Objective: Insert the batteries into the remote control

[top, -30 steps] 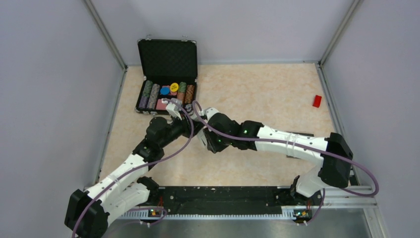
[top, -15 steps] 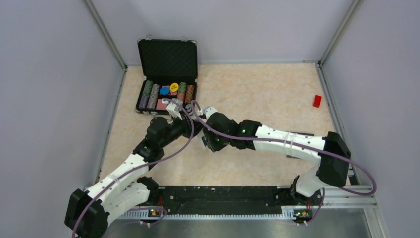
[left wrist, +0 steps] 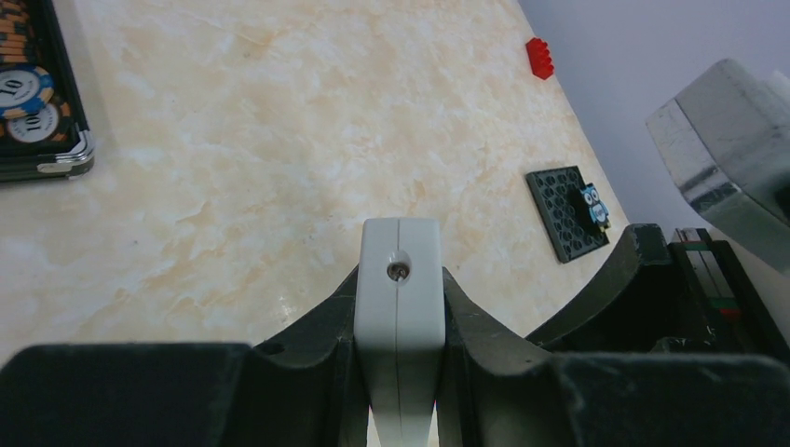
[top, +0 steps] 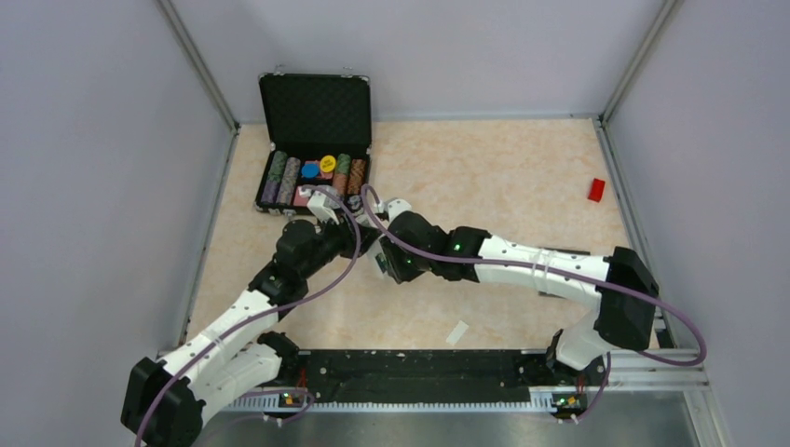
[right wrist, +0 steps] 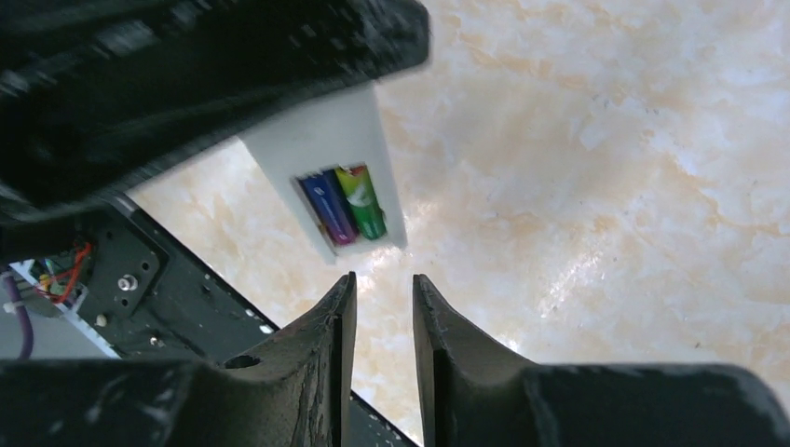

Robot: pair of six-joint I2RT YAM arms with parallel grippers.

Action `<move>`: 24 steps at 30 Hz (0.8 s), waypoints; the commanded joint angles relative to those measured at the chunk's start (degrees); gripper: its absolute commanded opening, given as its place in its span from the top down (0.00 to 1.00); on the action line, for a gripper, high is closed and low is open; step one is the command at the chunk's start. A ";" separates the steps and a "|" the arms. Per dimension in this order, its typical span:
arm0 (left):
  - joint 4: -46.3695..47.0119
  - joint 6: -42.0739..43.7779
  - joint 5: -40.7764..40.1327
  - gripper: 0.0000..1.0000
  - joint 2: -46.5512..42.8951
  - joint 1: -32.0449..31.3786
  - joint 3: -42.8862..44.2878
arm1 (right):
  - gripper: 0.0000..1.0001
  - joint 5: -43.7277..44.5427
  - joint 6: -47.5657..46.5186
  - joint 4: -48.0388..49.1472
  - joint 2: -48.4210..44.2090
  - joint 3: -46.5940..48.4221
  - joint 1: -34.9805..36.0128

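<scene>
**Batteries in, cover off: spill risk**

Could lose both batteries (right wrist: 343, 207) out of the uncovered recess if the remote (left wrist: 399, 250) is tilted or jolted. Could also knock them loose with a stray nudge from the right gripper (right wrist: 382, 284), which is so close under that end. Might twist in the clamp too, pinched only by its broad faces.

Left gripper (left wrist: 399, 296): closed on the remote, gripping both faces and holding it up just in front of the case (top: 315, 140). Right gripper: narrowly parted, nothing between the fingers, touching nothing. Green and purple cells side by side in the recess. Cover (top: 456, 332) flat on the table, well away from the case, toward the arm bases.
</scene>
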 commanded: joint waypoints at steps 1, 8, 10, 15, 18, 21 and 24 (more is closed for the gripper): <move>-0.11 -1.63 -4.79 1.00 -1.40 -0.21 -0.41 | 0.70 1.83 3.88 0.08 -2.91 -3.85 -1.11; 4.46 -13.54 -6.64 1.00 -2.58 -0.23 -6.47 | 0.63 5.01 13.55 -5.51 -8.21 -16.05 -4.39; 10.25 -18.75 -6.14 1.00 -2.95 -0.23 -10.07 | 0.63 5.25 15.30 -7.20 -9.61 -19.47 -5.77; 17.17 -25.65 -5.97 1.00 -2.47 -0.31 -14.76 | 0.63 3.24 12.31 -8.48 -11.69 -24.07 -6.16; 19.14 -29.57 -7.26 1.00 -1.92 -0.40 -16.88 | 0.62 0.79 11.06 -8.91 -11.75 -25.57 -6.45; 23.24 -36.51 -10.42 1.00 -0.89 -0.68 -20.65 | 0.62 -0.83 11.74 -9.29 -11.12 -26.46 -6.76; 28.40 -42.50 -16.19 1.00 0.42 -2.01 -23.90 | 0.62 -0.52 13.98 -9.77 -10.68 -26.70 -6.77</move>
